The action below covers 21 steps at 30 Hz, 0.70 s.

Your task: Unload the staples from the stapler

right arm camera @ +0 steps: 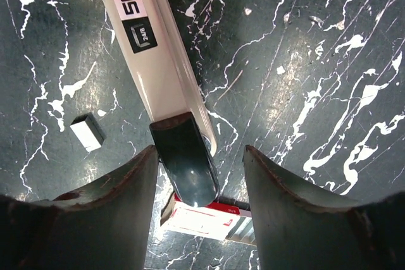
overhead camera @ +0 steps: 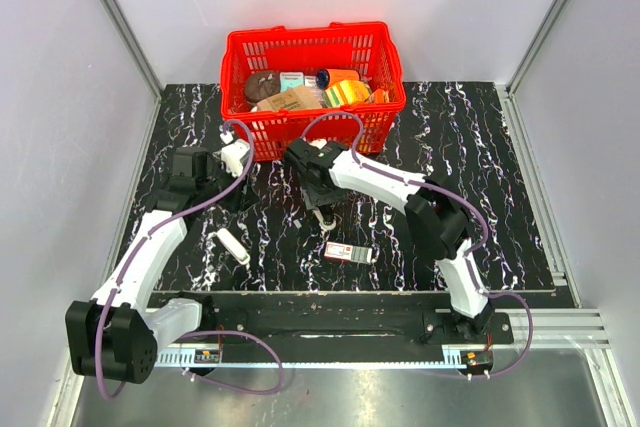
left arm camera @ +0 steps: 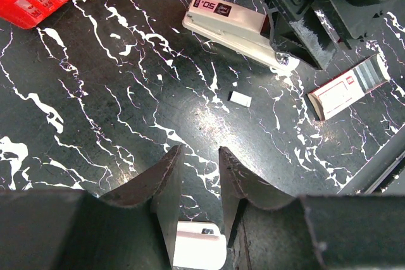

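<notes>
The off-white stapler (right arm camera: 149, 49), with a "50" label, lies on the black marbled table; it also shows in the left wrist view (left arm camera: 231, 24). Its dark rounded end (right arm camera: 186, 165) sits between the fingers of my right gripper (right arm camera: 199, 151), close to the left finger, with a gap on the right. The jaws stand wide apart. A tiny silvery-white staples strip (right arm camera: 87, 132) lies loose on the table beside the stapler, also seen in the left wrist view (left arm camera: 240, 98). My left gripper (left arm camera: 199, 153) hovers low to the stapler's left, jaws slightly apart and empty.
A red-and-white box (overhead camera: 348, 252) lies just near of the stapler. A short white oblong piece (overhead camera: 232, 244) lies under my left gripper. The red basket (overhead camera: 312, 137), full of items, stands at the back. Grey walls close both sides.
</notes>
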Available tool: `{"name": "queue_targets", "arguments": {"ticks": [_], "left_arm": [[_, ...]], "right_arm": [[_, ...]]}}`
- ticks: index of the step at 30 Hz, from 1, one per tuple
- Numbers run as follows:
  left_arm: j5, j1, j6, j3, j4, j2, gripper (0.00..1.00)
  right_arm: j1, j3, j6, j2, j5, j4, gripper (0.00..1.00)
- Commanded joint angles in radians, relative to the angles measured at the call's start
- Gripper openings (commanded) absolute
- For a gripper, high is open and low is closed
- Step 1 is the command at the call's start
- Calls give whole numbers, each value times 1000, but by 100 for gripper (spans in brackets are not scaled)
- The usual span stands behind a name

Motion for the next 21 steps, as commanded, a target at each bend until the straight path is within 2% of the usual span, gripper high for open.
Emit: {"name": "queue_targets", "arguments": {"ticks": [1, 8, 10, 12, 17, 19, 21], "left_arm": [[23, 9, 4, 32, 15, -21, 34], [15, 9, 15, 32, 11, -28, 34], [18, 8, 15, 32, 11, -26, 34], [23, 6, 15, 31, 11, -24, 34], [52, 0, -5, 20, 25, -3, 34], [54, -15, -12, 23, 37, 14, 36], [67, -35, -15, 29, 41, 32, 37]], "right_arm": [[11, 51, -27, 38, 4, -13, 61], [11, 59, -32, 67, -14, -19, 61], [11, 61, -30, 69, -16, -18, 56], [11, 64, -30, 66, -22, -12, 46], [10, 77, -9, 18, -51, 25, 12], [9, 88, 14, -16, -52, 43, 2], [9, 96, 36, -54, -63, 73, 0]]}}
